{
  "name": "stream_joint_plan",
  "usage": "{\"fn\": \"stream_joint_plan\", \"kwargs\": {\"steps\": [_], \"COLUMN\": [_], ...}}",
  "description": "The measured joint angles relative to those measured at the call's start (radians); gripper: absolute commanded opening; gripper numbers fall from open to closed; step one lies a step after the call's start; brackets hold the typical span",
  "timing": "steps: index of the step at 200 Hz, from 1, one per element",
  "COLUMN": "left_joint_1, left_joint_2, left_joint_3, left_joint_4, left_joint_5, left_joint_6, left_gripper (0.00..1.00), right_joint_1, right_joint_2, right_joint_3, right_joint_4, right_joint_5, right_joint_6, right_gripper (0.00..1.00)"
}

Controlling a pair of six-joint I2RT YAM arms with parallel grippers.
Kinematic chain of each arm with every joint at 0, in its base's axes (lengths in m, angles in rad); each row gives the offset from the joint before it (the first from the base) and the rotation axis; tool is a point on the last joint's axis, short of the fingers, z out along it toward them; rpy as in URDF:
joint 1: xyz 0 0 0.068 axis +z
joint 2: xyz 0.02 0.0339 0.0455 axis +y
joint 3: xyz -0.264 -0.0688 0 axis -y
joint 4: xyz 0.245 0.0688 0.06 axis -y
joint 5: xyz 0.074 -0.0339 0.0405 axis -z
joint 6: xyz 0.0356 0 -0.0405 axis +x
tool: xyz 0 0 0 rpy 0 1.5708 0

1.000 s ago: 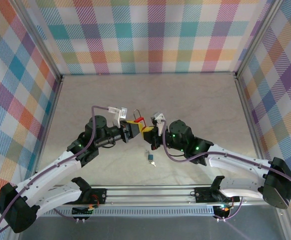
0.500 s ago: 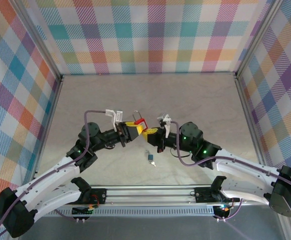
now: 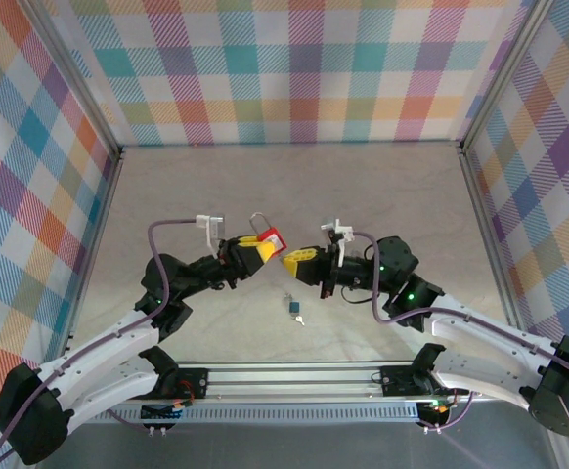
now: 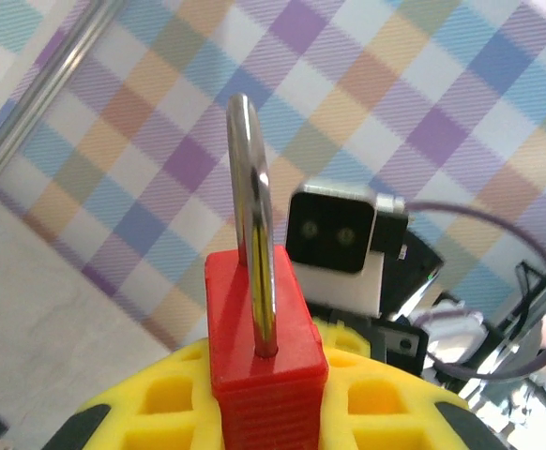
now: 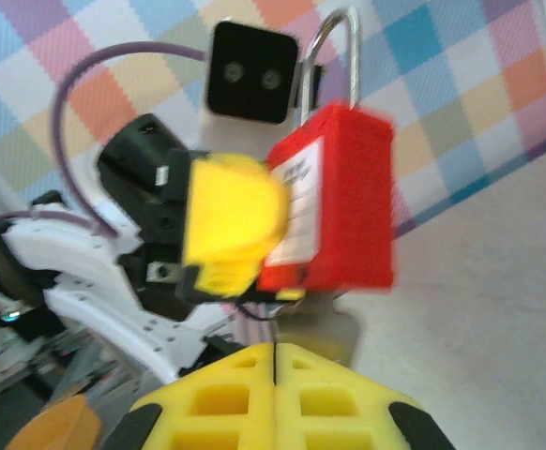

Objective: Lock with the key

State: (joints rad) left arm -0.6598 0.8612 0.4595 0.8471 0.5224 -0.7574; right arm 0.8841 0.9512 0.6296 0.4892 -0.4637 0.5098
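A red padlock (image 3: pixel 271 237) with a silver shackle is held above the table, my left gripper (image 3: pixel 258 248) shut on its body. In the left wrist view the padlock (image 4: pixel 264 375) stands upright between the yellow fingers (image 4: pixel 386 403). My right gripper (image 3: pixel 292 262) is shut, just right of the padlock and pointing at it. From the right wrist the padlock (image 5: pixel 339 206) hangs a short way beyond the shut gripper (image 5: pixel 275 352). A blurred beige shape (image 5: pixel 327 323) lies just past those tips; I cannot tell whether it is the key.
A small blue and silver thing (image 3: pixel 294 309) lies on the beige table (image 3: pixel 294 186) below the two grippers, too small to make out. Checked walls stand on three sides. A metal rail (image 3: pixel 294 376) runs along the near edge.
The right gripper has drawn back to the right, opening a small gap from the padlock. The left arm has risen and stretched out, still holding the padlock.
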Motion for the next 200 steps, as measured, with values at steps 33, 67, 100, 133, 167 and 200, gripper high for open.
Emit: {"fn": "stream_joint_plan", "kwargs": {"steps": [33, 67, 100, 133, 167, 200], "left_joint_1": [0.008, 0.008, 0.008, 0.008, 0.008, 0.008], "left_joint_2": [0.022, 0.025, 0.005, 0.003, 0.000, -0.001], "left_joint_3": [-0.015, -0.030, -0.033, -0.030, -0.005, 0.019], "left_joint_4": [0.146, 0.207, 0.198, 0.170, 0.066, -0.013], "left_joint_5": [-0.030, -0.042, -0.044, -0.013, 0.051, 0.118], "left_joint_6": [-0.069, -0.103, -0.098, -0.094, -0.087, -0.089], "left_gripper": [0.00, 0.00, 0.00, 0.00, 0.00, 0.00], "right_joint_1": [0.015, 0.015, 0.016, -0.009, -0.075, -0.099], "right_joint_2": [0.006, 0.001, -0.043, -0.021, 0.000, 0.016], "right_joint_3": [-0.013, 0.001, 0.005, 0.021, 0.021, 0.040], "right_joint_4": [0.009, -0.072, -0.152, -0.148, -0.087, -0.031], "right_joint_5": [-0.105, -0.068, 0.029, 0.007, -0.115, -0.227], "right_joint_6": [0.045, 0.022, -0.002, 0.046, 0.122, 0.184], "right_gripper": [0.00, 0.22, 0.79, 0.93, 0.93, 0.86]}}
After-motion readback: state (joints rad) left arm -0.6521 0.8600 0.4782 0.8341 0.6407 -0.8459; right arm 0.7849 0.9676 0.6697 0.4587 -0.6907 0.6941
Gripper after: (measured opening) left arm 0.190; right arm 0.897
